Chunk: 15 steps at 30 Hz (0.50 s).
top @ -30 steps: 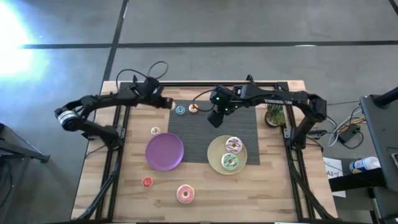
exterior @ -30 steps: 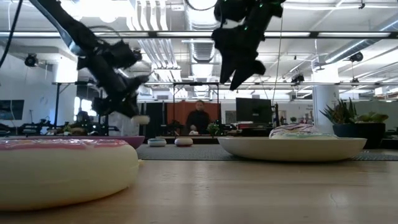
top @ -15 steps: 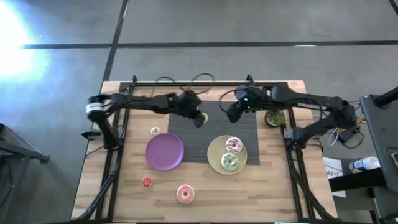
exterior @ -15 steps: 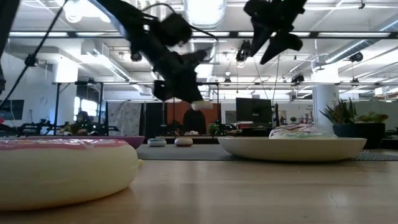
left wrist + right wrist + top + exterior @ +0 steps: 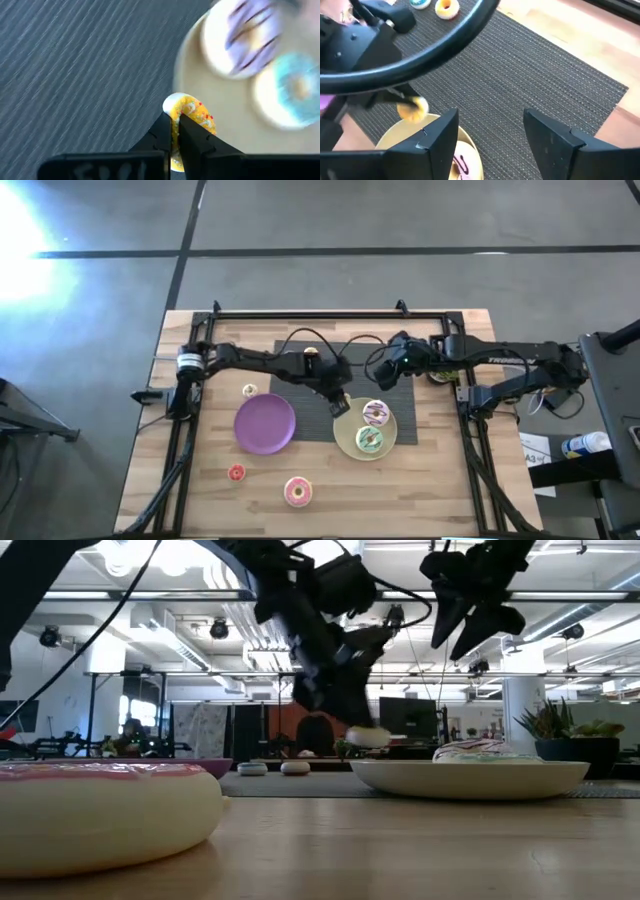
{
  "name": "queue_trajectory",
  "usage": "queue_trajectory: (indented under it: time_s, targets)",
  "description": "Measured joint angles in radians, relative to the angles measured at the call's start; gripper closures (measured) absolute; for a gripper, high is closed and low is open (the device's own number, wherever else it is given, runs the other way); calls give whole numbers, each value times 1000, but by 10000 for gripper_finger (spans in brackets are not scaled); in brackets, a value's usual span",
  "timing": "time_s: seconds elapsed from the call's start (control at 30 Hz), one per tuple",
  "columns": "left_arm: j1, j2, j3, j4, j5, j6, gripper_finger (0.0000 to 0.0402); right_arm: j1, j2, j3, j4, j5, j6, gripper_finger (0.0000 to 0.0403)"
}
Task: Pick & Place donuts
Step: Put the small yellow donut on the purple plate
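The left hand is clamped on a tiny yellow donut, gripping its ring edgewise. It holds the donut just above the far-left rim of the pale-yellow plate, probably so it can drop beside the streaked donut and the green donut already lying there. The right hand hangs with fingers apart over the dark mat, near the bench's far edge, apparently waiting.

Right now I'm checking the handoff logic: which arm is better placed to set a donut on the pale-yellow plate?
Left. Its gripper holds the small yellow donut over the pale-yellow plate rim. The right gripper hangs open and empty above the mat.
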<state>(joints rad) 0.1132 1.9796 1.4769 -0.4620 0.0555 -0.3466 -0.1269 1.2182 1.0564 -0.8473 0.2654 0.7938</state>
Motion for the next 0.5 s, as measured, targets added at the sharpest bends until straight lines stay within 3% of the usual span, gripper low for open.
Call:
queue_trajectory:
  time_s: [0.2, 0.5]
  targets:
    - [15, -111, -109, -121, -39, -12, 401, 14, 0, -17, 39, 0, -7, 189]
    - [-61, -484, -562, -25, -104, -333, 401, 14, 0, -31, 141, -4, -34, 188]
